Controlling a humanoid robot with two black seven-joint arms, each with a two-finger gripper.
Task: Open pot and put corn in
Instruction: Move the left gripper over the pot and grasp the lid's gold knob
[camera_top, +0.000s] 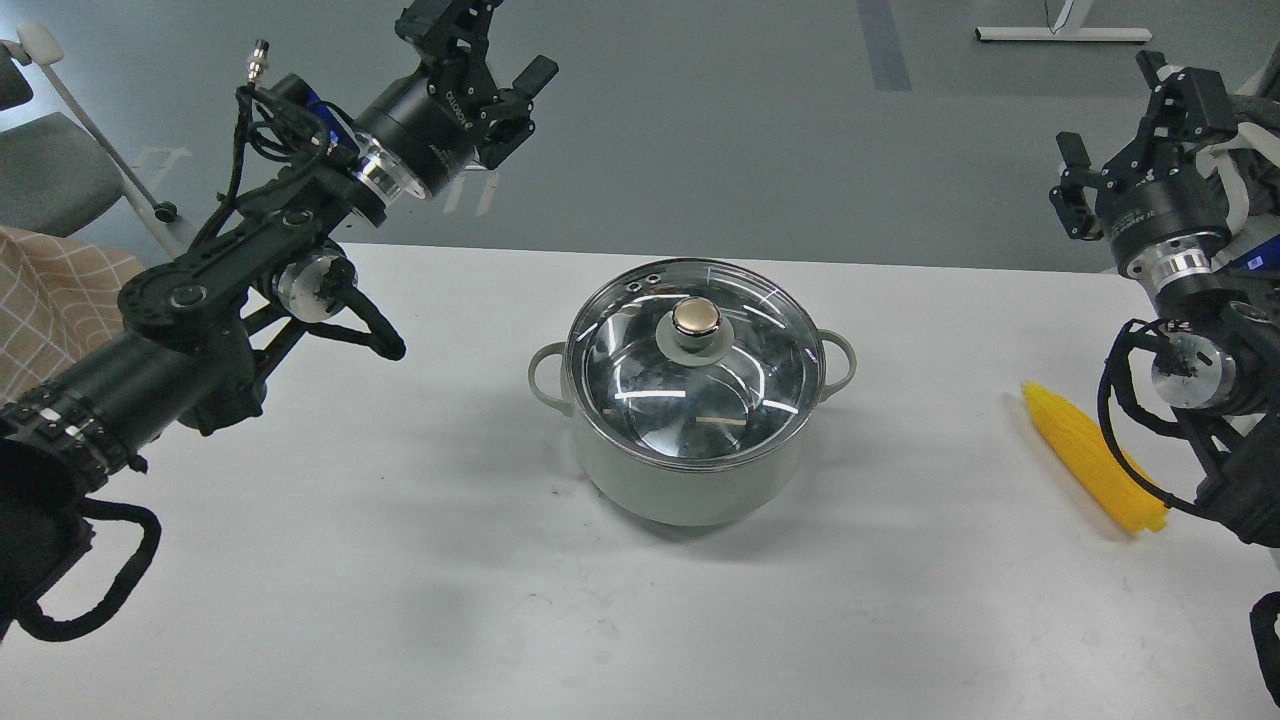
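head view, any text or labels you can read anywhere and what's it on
Small white lettering runs along the wrist body of the left gripper: too blurred to read.
Small white lettering on the wrist body of the right gripper: too small to read.
The pot, its glass lid and the corn: no text visible.
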